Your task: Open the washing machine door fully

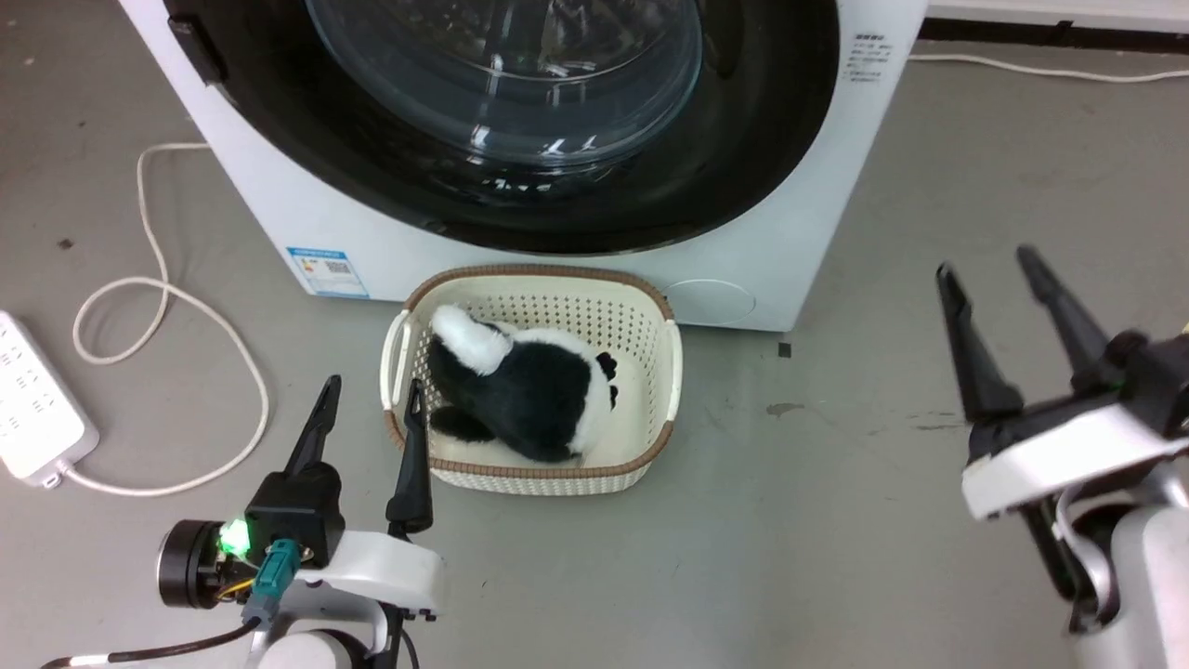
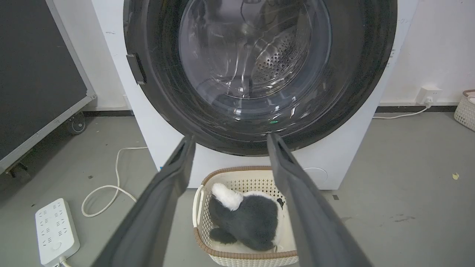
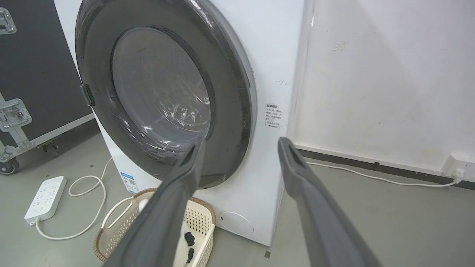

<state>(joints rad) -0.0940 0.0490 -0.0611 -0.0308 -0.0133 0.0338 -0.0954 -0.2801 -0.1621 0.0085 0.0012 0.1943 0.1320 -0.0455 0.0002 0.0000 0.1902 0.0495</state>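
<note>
The washing machine (image 1: 279,186) is a white box facing me. Its round black washing machine door (image 1: 743,139) lies flat against the front, with a clear glass bowl in the middle. A small dark latch piece (image 2: 135,68) sits on the door's left rim. My left gripper (image 1: 373,386) stands open and empty at the lower left, beside the basket and well below the door (image 2: 256,63). At the right, my right gripper (image 1: 986,262) is also open and empty, apart from the machine. In the right wrist view that gripper (image 3: 242,141) points at the door's (image 3: 163,96) lower right edge.
A cream basket (image 1: 539,274) holding a black and white plush toy (image 1: 529,381) sits on the floor just in front of the machine. A white power strip (image 1: 32,400) and its looped cable lie at the left. A black wheeled case (image 2: 37,74) stands left of the machine.
</note>
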